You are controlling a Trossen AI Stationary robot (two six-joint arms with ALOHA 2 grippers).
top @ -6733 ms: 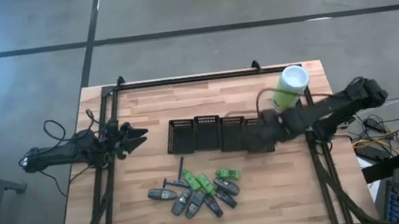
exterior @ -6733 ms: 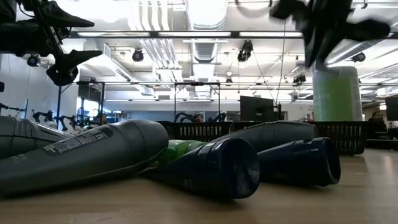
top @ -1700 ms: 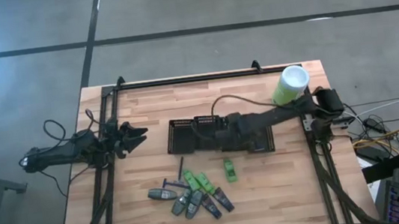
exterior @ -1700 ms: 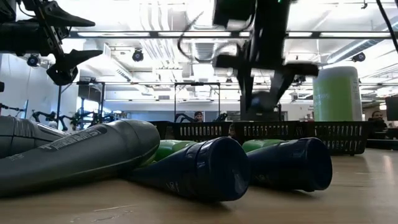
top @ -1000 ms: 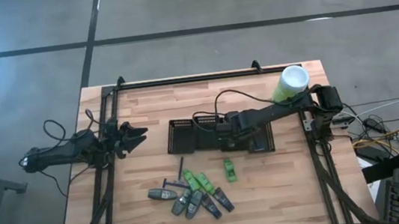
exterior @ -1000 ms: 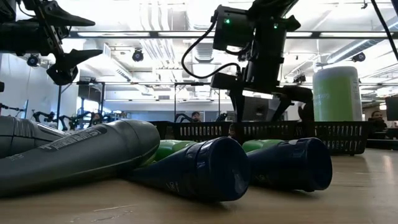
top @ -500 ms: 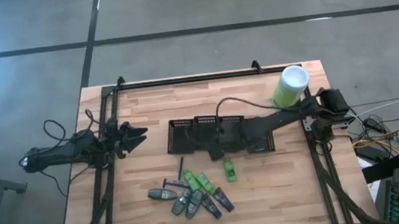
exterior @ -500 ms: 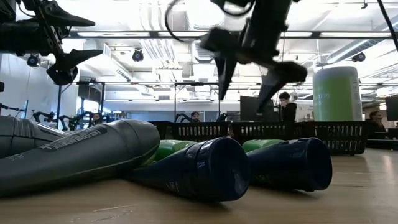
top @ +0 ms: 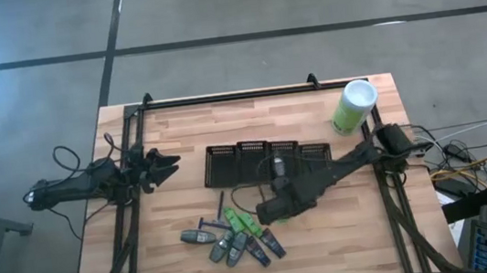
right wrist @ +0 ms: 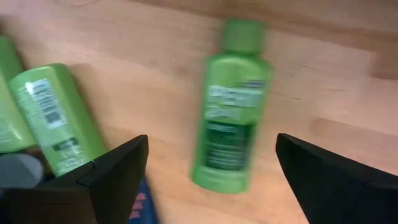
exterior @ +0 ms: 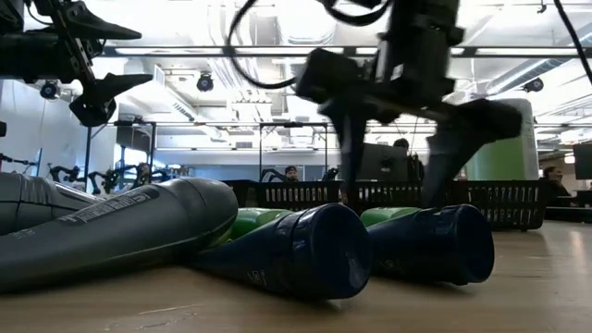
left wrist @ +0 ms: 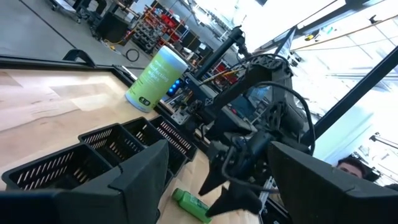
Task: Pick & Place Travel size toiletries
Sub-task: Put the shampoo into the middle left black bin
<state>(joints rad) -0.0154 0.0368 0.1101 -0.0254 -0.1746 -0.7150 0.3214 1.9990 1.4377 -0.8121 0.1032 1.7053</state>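
One green bottle (right wrist: pixel 230 137) lies flat on the wood, apart from the pile; in the high view my right arm covers it. My right gripper (top: pixel 264 214) hangs just above it, open, a finger standing to either side without touching. The other travel size toiletries (top: pixel 232 239), green, grey and navy tubes plus a thin dark razor (top: pixel 219 204), lie in a heap near the table's front. A grey item (top: pixel 277 165) rests in one basket. My left gripper (top: pixel 172 168) waits open above the left part of the table.
A row of black mesh baskets (top: pixel 269 156) stands across the table's middle, just beyond my right gripper. A tall light-green canister (top: pixel 355 105) with a white lid stands at the far right corner. Bare wood lies right of the heap. People show in the room behind.
My right gripper has left the row of baskets, gone toward the table's near edge and a little left, and come down over the lone green bottle. The bottle has been turned, and a grey tube has left the heap's right side.
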